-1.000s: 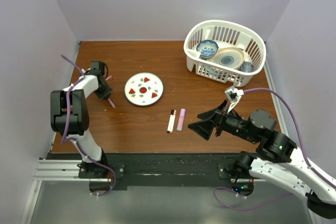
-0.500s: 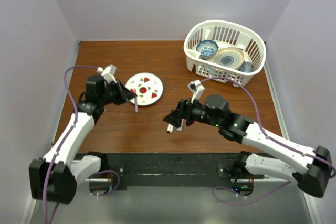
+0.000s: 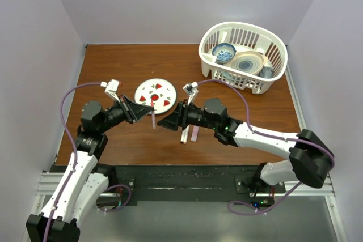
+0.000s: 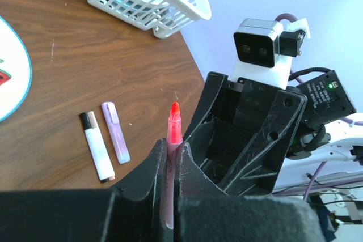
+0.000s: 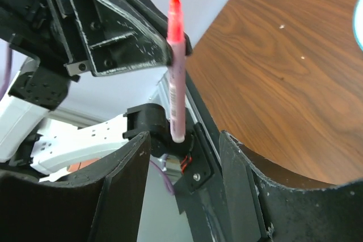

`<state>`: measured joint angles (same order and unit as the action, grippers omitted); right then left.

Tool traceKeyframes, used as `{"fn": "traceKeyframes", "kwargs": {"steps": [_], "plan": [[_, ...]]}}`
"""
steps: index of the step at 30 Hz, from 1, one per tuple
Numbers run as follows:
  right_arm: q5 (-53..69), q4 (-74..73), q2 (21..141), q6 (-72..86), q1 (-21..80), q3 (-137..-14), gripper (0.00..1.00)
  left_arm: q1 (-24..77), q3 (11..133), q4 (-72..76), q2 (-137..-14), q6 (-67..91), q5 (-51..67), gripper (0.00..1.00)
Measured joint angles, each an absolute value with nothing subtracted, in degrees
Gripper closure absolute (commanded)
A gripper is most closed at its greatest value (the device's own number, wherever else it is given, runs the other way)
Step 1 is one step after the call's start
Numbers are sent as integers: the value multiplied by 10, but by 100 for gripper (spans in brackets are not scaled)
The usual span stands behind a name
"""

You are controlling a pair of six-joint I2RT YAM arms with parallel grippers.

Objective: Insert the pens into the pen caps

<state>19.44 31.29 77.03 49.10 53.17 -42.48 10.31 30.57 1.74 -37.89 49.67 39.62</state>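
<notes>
Both arms swung together — left gripper (image 4: 172, 160) squeezes the pink pen (image 4: 173, 122), right gripper (image 5: 184, 140) open just short of it — tip bare, not capped yet.

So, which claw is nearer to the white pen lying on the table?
Right. The right claw is just left of the white pen in the top view; the left claw, shut on a red-tipped pen, is farther left.

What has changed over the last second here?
The left gripper, kept shut on the uncapped pink pen, swung right to the plate's near edge. The right gripper swung left to face it, jaws narrowing but still open. The white pen, lilac pen, plate and basket stayed put.
</notes>
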Motion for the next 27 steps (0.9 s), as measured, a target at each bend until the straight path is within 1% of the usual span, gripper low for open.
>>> {"fn": "traceKeyframes", "kwargs": {"steps": [2,8,9,10,11,12,13,15,16,17,19,21,27], "plan": [[201,332,789,494,536,-429,49,103,300,25,-380,505,399,100],[208,371,837,502,552,-452,66,103,298,36,-378,521,403,100],[208,379,843,504,554,-455,82,103,298,38,-378,523,403,100],[208,387,848,506,557,-456,94,103,297,39,-377,526,404,100],[208,396,852,508,559,-458,100,103,297,42,-377,531,406,100],[205,398,854,512,560,-458,100,103,296,48,-376,535,412,100],[207,405,857,518,560,-458,100,103,295,53,-373,535,409,84],[205,412,859,523,560,-458,100,102,294,58,-373,535,409,57],[205,414,859,525,561,-457,100,102,294,59,-371,535,409,39],[201,419,859,526,562,-457,100,102,295,56,-370,530,409,33],[190,421,853,527,562,-453,100,103,303,26,-370,513,404,27],[175,414,833,527,562,-439,100,103,333,-31,-383,479,388,24],[121,339,715,510,562,-388,100,103,468,-157,-467,342,315,28]]}}
